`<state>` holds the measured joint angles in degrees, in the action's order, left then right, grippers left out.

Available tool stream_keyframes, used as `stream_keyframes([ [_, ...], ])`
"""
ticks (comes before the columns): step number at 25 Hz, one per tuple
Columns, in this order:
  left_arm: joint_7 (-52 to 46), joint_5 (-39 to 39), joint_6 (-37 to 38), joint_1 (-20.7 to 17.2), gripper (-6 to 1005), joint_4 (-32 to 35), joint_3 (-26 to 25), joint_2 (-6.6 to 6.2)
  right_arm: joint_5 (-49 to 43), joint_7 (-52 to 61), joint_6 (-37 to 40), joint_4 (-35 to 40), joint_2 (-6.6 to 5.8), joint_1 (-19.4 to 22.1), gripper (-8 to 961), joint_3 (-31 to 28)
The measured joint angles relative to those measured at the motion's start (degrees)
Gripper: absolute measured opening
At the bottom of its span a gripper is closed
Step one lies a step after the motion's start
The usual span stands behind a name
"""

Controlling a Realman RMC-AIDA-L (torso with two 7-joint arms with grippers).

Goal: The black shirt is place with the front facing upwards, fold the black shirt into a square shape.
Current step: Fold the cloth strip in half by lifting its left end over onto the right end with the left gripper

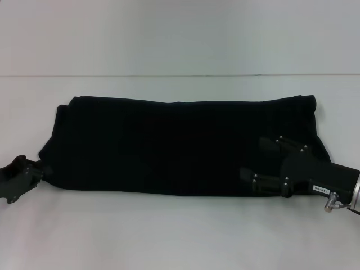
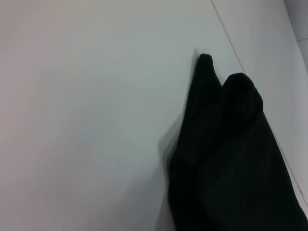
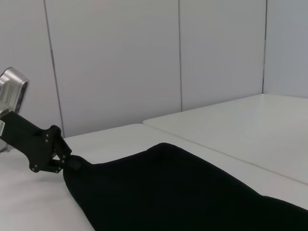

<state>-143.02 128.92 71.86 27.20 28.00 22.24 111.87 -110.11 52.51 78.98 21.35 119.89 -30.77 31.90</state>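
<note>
The black shirt [image 1: 180, 146] lies as a long band across the worktop [image 1: 180, 230]. Left gripper [image 1: 35, 171] seemingly pinches its end; right gripper [image 1: 264, 160] hovers spread. Crosswise fold comes next.

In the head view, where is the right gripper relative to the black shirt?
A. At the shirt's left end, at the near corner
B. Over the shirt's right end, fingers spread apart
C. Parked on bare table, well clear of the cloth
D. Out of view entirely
B: the right gripper lies over the right end of the black shirt with its two fingers spread apart, while the left gripper is at the near left corner.
</note>
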Motion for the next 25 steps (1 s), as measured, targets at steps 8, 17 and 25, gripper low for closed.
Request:
stream_keyframes([
  [8,0.39,-0.21,-0.7,0.0,14,0.32,-0.45,0.0,0.39,0.14,0.04,0.0,-0.13,0.28,945,-0.69],
  [17,1.22,0.06,-2.14,-1.99,13,3.12,-8.71,-2.48,0.49,1.48,0.02,0.48,-0.32,0.67,945,-2.08],
  [25,0.98,-0.46,-0.39,-2.43,14,5.43,-12.86,-4.18,0.52,2.97,-0.15,0.78,-0.54,1.63,945,-2.28],
])
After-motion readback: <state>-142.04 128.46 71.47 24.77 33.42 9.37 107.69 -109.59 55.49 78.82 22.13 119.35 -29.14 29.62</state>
